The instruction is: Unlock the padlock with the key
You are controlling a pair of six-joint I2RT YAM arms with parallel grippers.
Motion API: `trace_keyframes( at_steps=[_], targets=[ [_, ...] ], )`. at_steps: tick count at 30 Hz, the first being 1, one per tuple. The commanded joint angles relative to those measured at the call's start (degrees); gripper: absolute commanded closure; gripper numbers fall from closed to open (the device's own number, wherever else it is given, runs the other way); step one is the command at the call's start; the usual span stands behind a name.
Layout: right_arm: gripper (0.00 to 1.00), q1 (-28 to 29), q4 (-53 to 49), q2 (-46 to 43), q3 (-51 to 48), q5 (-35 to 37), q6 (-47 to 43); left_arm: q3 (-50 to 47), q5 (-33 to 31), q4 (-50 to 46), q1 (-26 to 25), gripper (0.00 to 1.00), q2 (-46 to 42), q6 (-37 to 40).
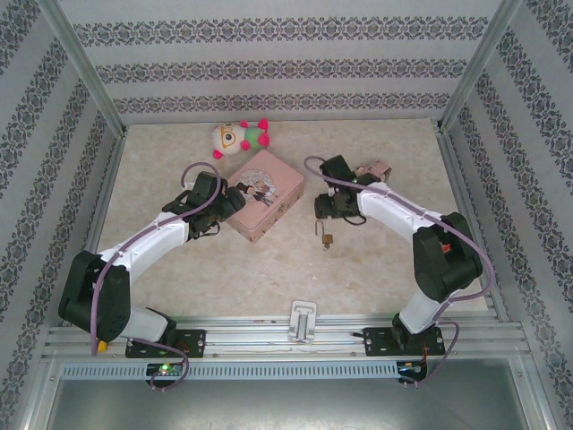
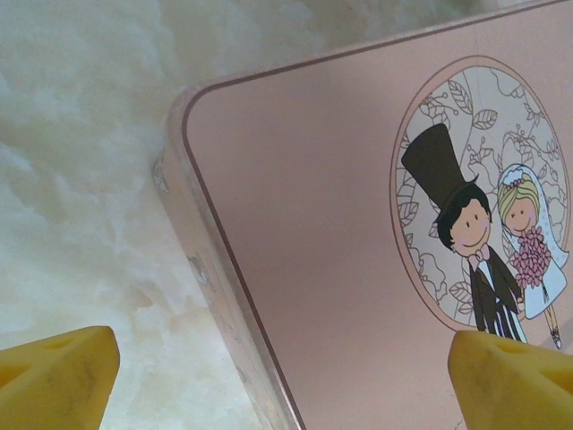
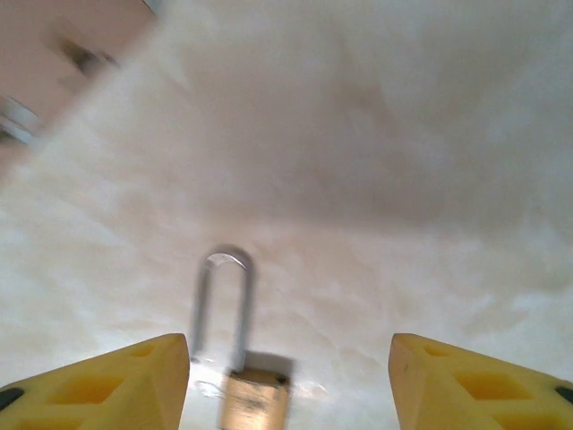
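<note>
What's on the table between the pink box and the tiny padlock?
Nothing. The top view shows just bare table between the pink box and the padlock, and the right wrist view shows the same.

Padlock [image 1: 326, 238] right of tin box [image 1: 260, 193], plush toy [image 1: 240, 137] behind.

Marbled table [image 1: 376, 260] bears pink tin box [image 1: 264, 194]; plush toy [image 1: 240, 137]; padlock [image 1: 326, 238].
</note>
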Motion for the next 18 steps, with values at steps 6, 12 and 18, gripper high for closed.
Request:
trace_keyframes(
  at_steps=[6,12,18],
  targets=[
    [0.37,-3.4,1.3,15.2,24.6,-13.8,-7.9,-0.7,3.7,3.3,0.9,0.11,0.5,-0.7],
    [0.38,-4.1,-1.4,24.9,37.3,-19.1,-9.3,-1.1,3.5,2.8,0.8,0.14,-0.3,-0.3],
    [0.42,-4.2,-3.0,29.3,40.8,-20.3,-9.7,-1.1,3.6,2.9,0.9,0.16,0.4,0.1]
  ],
)
